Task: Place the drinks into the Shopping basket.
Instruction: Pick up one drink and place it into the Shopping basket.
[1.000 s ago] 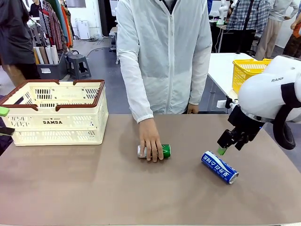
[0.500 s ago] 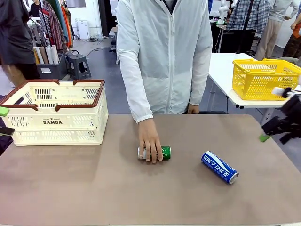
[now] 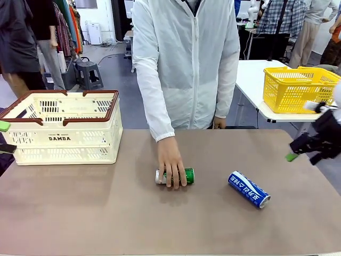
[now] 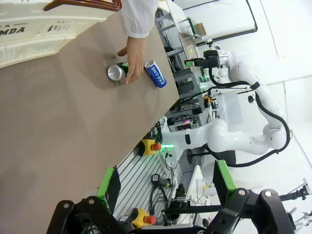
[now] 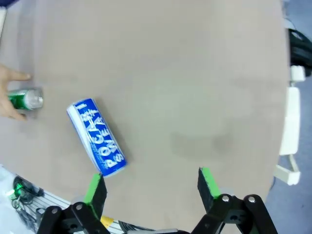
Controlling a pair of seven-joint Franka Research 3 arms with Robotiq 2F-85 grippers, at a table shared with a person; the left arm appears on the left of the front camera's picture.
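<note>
A blue can point(image 3: 249, 189) with white lettering lies on its side on the brown table point(image 3: 80, 213), right of centre. A green can point(image 3: 187, 174) lies at the middle under a person's hand point(image 3: 170, 160). The cream Shopping basket point(image 3: 64, 136) stands at the table's far left. My right gripper point(image 3: 302, 154) hangs open over the table's right edge, well right of the blue can point(image 5: 96, 136), and its own camera has it point(image 5: 151, 185) open above bare table. My left gripper point(image 3: 4, 137) is open at the left edge, beside the basket point(image 4: 29, 34); the left wrist view has it point(image 4: 165, 185) open, off the table.
A yellow mesh basket point(image 3: 298, 85) sits on a white table behind at the right. The person in a white jacket point(image 3: 186, 64) stands at the far side. Bare tabletop lies between the cans and the cream basket.
My right arm has swung away from beside the blue can to the table's right edge, its gripper staying open. The person's hand stays on the green can.
</note>
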